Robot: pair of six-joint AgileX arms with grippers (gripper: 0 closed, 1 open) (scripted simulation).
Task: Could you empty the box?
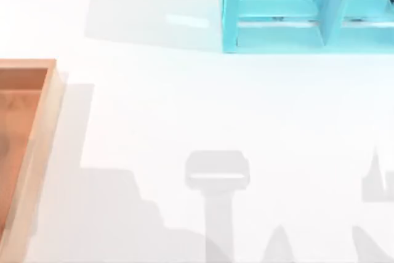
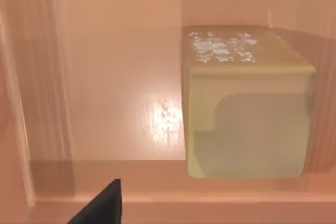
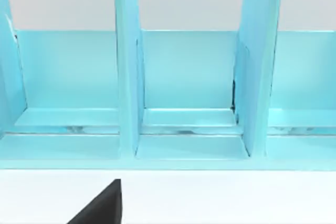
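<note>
The box [image 1: 43,127] is sitting at the table's [image 1: 184,109] left edge, its long axis running near to far. The left gripper [image 2: 100,208] is hanging over the box's inside [image 2: 115,77], where the left wrist view is revealing a tan-olive cube [image 2: 247,108] just ahead. The right gripper [image 3: 100,208] is facing the cyan shelf unit [image 3: 184,87]. Whether either gripper is clenched or released cannot be told.

The white table [image 1: 203,109] is viewed from above. The wooden box's reddish inside [image 2: 115,87] is seen closely below the left wrist; the cyan shelf unit [image 3: 189,77], shared with the top view [image 1: 295,16], is faced ahead of the right wrist.
</note>
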